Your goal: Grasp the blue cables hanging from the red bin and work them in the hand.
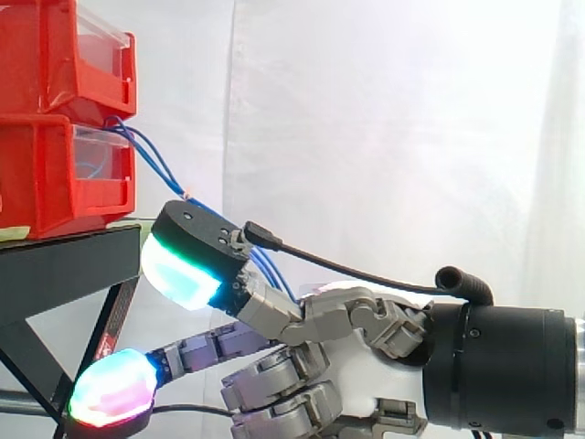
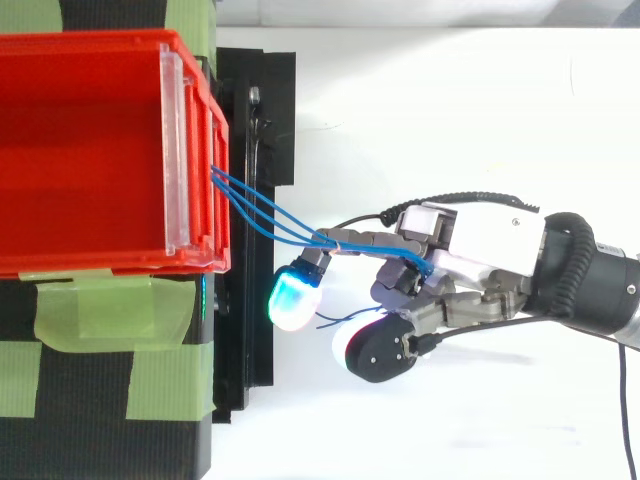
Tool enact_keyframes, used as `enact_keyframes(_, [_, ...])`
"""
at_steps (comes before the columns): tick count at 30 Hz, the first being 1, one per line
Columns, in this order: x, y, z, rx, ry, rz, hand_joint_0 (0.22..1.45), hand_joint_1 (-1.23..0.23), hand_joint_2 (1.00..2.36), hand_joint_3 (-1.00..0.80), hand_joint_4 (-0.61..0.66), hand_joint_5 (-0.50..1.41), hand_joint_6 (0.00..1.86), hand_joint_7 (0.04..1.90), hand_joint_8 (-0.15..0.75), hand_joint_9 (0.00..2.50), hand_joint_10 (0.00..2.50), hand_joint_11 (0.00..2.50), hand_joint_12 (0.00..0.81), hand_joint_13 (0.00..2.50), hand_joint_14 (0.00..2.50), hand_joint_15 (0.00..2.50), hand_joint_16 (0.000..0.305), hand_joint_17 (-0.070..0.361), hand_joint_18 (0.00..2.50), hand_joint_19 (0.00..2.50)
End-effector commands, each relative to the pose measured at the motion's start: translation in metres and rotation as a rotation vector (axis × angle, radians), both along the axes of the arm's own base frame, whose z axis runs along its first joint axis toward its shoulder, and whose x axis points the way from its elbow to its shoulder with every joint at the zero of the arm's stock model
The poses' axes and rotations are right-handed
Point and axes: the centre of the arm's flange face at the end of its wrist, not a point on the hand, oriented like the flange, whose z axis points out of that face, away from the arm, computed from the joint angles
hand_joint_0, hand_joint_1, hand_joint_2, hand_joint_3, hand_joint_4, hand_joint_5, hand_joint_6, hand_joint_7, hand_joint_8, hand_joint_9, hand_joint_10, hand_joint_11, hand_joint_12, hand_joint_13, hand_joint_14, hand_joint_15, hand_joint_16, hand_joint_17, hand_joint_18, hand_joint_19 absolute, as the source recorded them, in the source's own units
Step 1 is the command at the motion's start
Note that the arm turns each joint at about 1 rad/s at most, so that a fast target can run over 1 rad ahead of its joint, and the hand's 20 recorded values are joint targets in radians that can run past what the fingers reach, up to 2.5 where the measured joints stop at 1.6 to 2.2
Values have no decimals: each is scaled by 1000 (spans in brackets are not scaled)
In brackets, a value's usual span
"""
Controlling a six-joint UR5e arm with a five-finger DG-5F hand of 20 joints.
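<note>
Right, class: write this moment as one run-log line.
stage: grasp | hand: fingers curled round blue cables | cables: run from red bin front into hand

A white curtain (image 1: 384,119) hangs across the whole back of the side view, from about 12 o'clock round to 3, plain and faintly creased. At 9 o'clock there, the black stand (image 1: 64,261) juts out as a flat shelf edge with a slanted black brace (image 1: 114,315) running down toward 7 o'clock beneath it, and a scrap of green tape (image 1: 14,233) sits on its top at the far left edge. From above, the stand's black front rail (image 2: 255,150) runs from 11 down to 7 o'clock, broad green tape strips (image 2: 110,310) are stuck across it around 8 o'clock, and a bare white surface (image 2: 450,110) spreads from 1 to 5 o'clock.
</note>
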Motion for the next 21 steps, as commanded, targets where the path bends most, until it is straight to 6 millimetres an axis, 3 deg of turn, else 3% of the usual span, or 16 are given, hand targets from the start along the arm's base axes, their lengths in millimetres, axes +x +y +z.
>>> enact_keyframes(1, [0, 0, 1, 0, -2, 0, 759, -560, 1000, -1000, 275, 123, 87, 1280, 594, 1536, 2500, 2500, 707, 1991, 2500, 1898, 227, 170, 2396, 657])
enact_keyframes(21, [0, 0, 0, 0, -1, 0, 761, -558, 1000, -1000, 267, 132, 39, 1295, 594, 1527, 2500, 2500, 697, 1973, 2500, 1895, 220, 165, 2371, 663])
